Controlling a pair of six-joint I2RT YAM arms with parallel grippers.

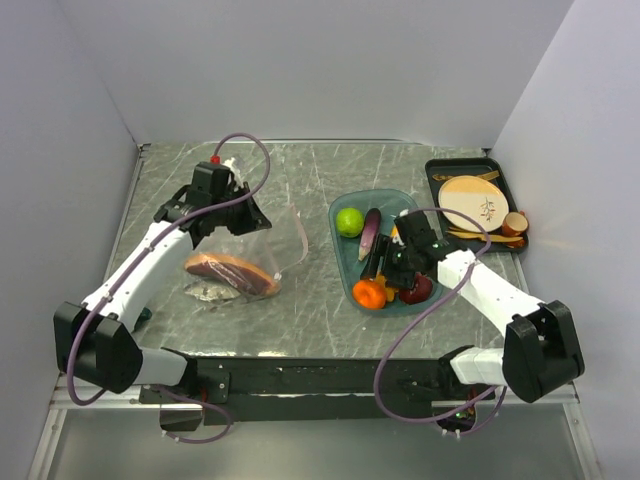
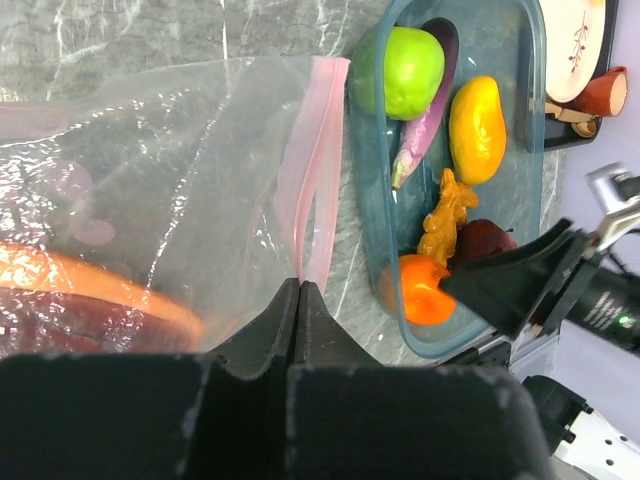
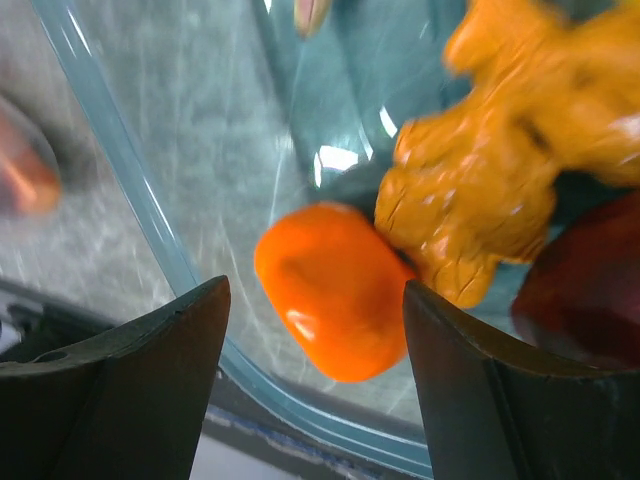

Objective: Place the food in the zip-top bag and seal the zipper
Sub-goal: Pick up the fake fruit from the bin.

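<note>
The clear zip-top bag [image 1: 268, 243] lies on the table with a brown-red piece of food inside it. My left gripper [image 2: 300, 287] is shut on the bag's pale pink zipper strip [image 2: 316, 165] and holds the mouth up; it also shows in the top view [image 1: 252, 216]. The teal tray [image 1: 340, 262] holds the lime [image 1: 349, 221], purple eggplant [image 1: 370, 232], orange [image 1: 369, 293] and dark red apple [image 1: 419, 290]. My right gripper [image 3: 312, 292] is open, its fingers on either side of the orange [image 3: 335, 290], next to an orange-yellow piece [image 3: 480, 190].
A black tray [image 1: 437, 172] with a beige plate [image 1: 472, 201] and a cup stands at the back right. A yellow fruit [image 2: 476, 128] lies in the teal tray. Grey walls close in the table on the left, the back and the right.
</note>
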